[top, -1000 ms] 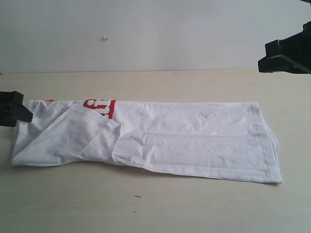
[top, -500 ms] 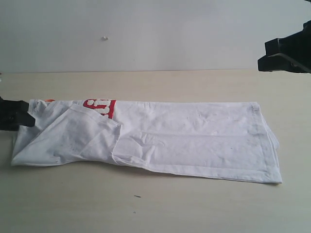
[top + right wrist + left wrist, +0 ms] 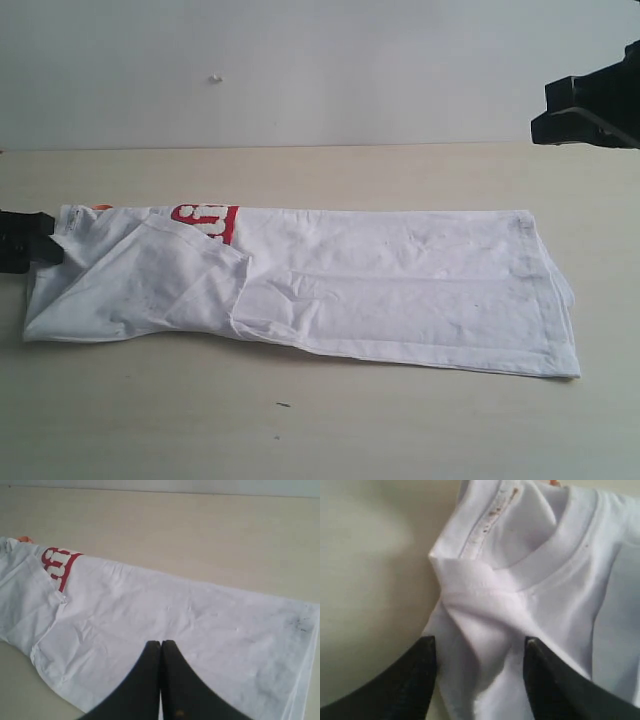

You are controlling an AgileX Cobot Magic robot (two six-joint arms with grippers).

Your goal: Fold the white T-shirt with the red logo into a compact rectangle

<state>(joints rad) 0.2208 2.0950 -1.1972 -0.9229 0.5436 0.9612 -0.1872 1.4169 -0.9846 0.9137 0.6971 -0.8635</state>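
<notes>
White T-shirt lies folded on the counter, left pincer parted astride its collar at nine o'clock, right pincer closed at two o'clock.

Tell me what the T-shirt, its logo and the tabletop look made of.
White T-shirt: thin matte knit, likely cotton; it creases softly, seams stitched. Red logo: white letters outlined red, print or appliqué, unclear. Table: pale matte wood-look surface, faint grain, possibly laminate.
</notes>
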